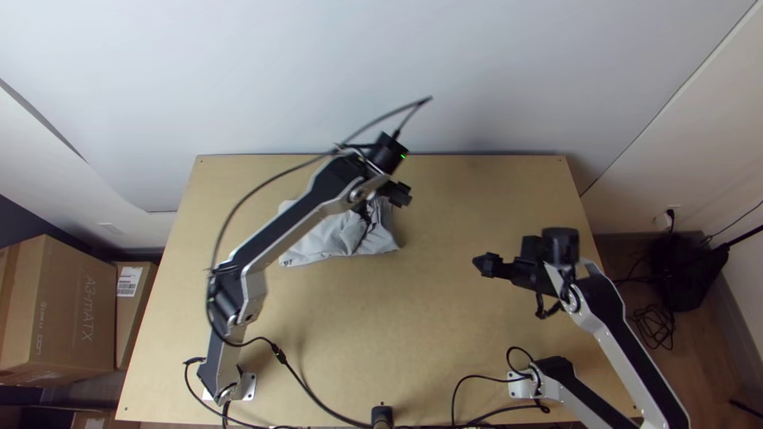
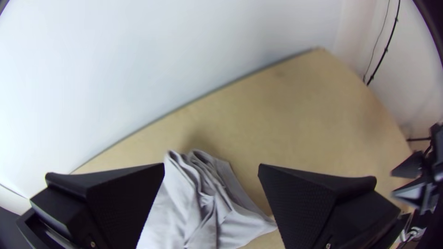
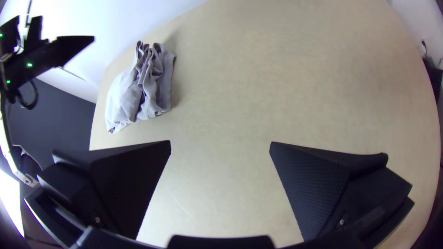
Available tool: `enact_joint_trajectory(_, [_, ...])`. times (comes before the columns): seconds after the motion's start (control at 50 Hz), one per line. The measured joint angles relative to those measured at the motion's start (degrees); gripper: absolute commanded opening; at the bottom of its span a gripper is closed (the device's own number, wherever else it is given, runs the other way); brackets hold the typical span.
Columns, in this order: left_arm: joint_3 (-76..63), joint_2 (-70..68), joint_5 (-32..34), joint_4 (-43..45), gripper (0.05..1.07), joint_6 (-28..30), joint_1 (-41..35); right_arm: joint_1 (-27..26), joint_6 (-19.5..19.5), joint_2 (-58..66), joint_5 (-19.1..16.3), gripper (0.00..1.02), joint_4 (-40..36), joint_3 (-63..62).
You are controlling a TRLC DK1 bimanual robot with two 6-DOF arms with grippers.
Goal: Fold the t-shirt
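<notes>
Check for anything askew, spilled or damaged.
Only the grey t-shirt looks untidy: bunched in the table's far left part, with crumpled ridges rather than a neat fold. No spill or damage visible. Left claw hangs open above it.

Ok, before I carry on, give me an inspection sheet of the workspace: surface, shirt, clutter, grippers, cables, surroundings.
Surface: light wooden table, both arms' bases at its near side.
Job's things: grey t-shirt, bunched in rumpled folds on the table's left half, towards the far edge.
Clutter: cardboard boxes beside the table, at the top view's left.
Left gripper: open, at the t-shirt, not gripping it.
Right gripper: open, over the table's right part, away from the t-shirt.
Cables: black cable crossing the near left of the table; tangled cables on the floor to the right.
Surroundings: white wall behind the far edge.
</notes>
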Motion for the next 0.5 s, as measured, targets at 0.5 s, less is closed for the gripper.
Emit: enact_joint_trajectory(0.5, [-8.07,-25.18,9.73,-6.12,1.03,0.07,24.85,24.87,0.61,43.91,17.05,0.99,-11.98,50.99])
